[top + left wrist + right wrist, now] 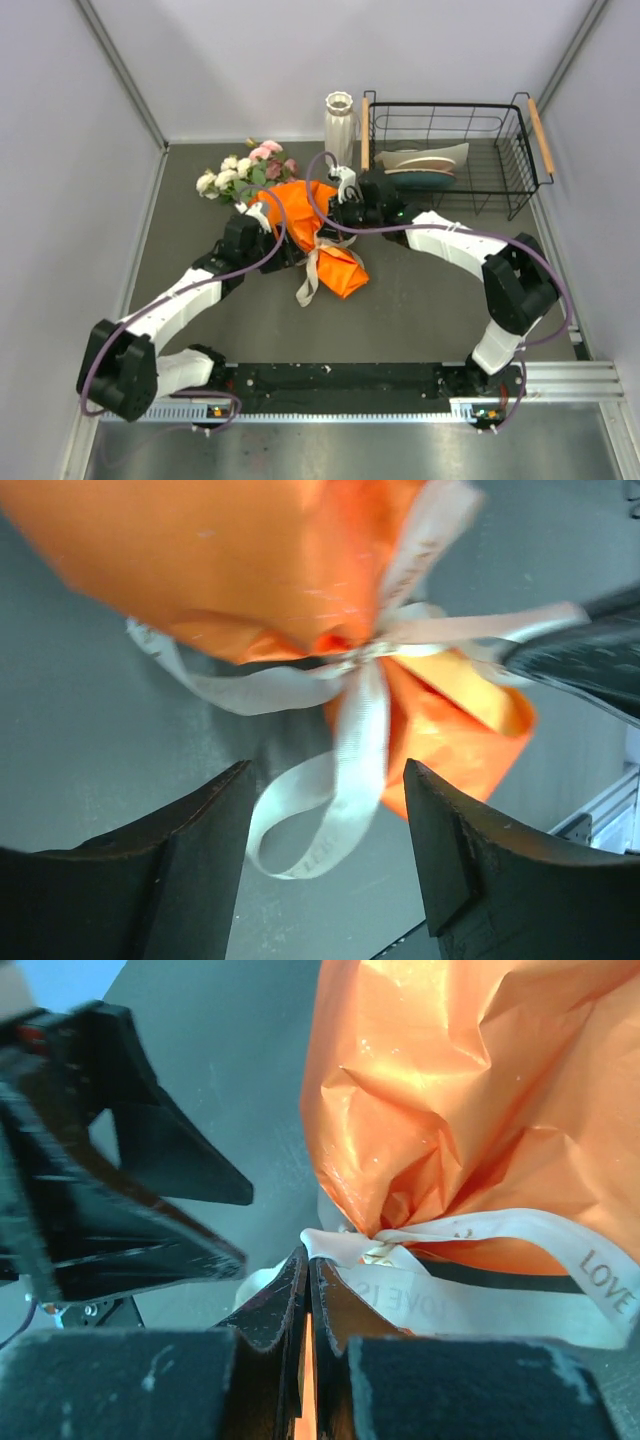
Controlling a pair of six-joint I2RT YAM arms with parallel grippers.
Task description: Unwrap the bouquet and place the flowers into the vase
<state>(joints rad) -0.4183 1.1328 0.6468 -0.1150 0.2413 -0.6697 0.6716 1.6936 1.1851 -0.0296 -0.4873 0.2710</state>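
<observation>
The bouquet [300, 215] lies on the grey table, its flowers [240, 172] pointing to the far left and its orange paper [470, 1100] tied with a cream ribbon [340, 780]. My right gripper [308, 1257] is shut on a strand of that ribbon right at the knot [375, 1250], and the strand runs taut to it. My left gripper [325, 772] hangs open well above the table, a ribbon loop lying loose between its fingers [200, 850] without touching them. The white ribbed vase [340, 125] stands upright at the back, apart from both grippers.
A black wire basket [520, 150] with wooden handles holds plates [425, 165] at the back right, next to the vase. Grey walls close in the table on the left, right and far sides. Both arms meet over the bouquet's wrapped end.
</observation>
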